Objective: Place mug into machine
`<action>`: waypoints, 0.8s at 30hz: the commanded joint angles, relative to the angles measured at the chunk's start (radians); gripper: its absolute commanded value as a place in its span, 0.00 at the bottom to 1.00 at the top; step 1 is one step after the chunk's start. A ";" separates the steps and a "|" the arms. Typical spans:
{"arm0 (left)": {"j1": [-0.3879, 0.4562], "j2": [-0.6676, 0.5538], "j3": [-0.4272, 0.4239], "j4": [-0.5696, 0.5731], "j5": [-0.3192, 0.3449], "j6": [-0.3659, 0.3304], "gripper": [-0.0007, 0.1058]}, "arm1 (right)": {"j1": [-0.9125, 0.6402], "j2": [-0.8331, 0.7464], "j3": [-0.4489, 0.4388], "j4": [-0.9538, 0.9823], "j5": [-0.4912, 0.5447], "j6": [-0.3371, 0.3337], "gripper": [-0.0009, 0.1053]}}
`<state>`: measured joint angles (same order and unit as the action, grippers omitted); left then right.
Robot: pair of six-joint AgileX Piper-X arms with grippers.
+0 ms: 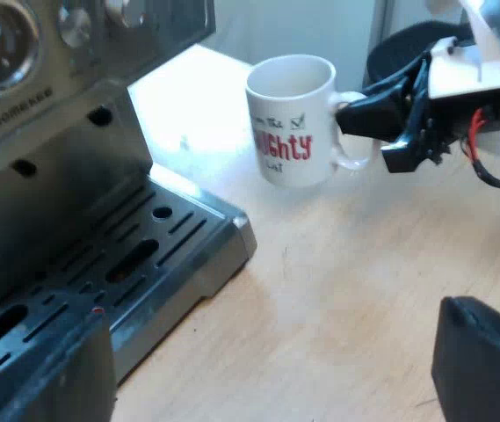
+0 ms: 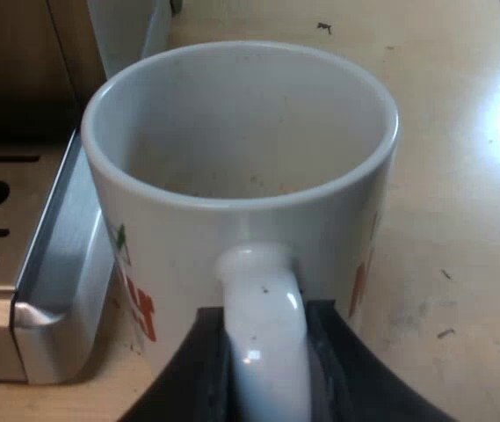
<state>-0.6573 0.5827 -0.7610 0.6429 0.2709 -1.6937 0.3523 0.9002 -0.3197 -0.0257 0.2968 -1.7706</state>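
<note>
Right pincer [image 2: 264, 327] on "GHTY" mug [image 2: 232, 167]

right gripper [image 1: 364, 139] | fingers [image 1: 380, 105] black, angular | shell [image 1: 465, 72] white

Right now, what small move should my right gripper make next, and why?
Probably lift the mug slightly: the right gripper clasps its handle, but it seems to stand on the table beside the drip tray, whose rim it must clear.
</note>
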 commanded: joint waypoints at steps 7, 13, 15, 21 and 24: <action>-0.003 -0.138 -0.010 0.133 -0.065 -0.019 0.80 | 0.002 -0.313 -0.015 0.180 -0.080 -0.013 0.01; -0.003 -0.219 -0.010 0.221 -0.080 -0.067 0.80 | 0.002 -0.437 -0.019 0.327 -0.167 -0.048 0.01; -0.003 -0.233 -0.004 0.238 -0.080 -0.078 0.80 | 0.002 -0.459 -0.030 0.373 -0.194 -0.053 0.01; -0.003 -0.291 0.068 0.251 -0.136 -0.122 0.80 | 0.002 -0.486 -0.079 0.429 -0.285 -0.092 0.01; -0.003 -0.315 0.095 0.251 -0.178 -0.136 0.80 | 0.002 -0.486 -0.088 0.424 -0.330 -0.101 0.01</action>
<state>-0.6573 0.2758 -0.6647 0.8954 0.1155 -1.8113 0.3523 0.4311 -0.3843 0.4478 -0.0129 -1.8515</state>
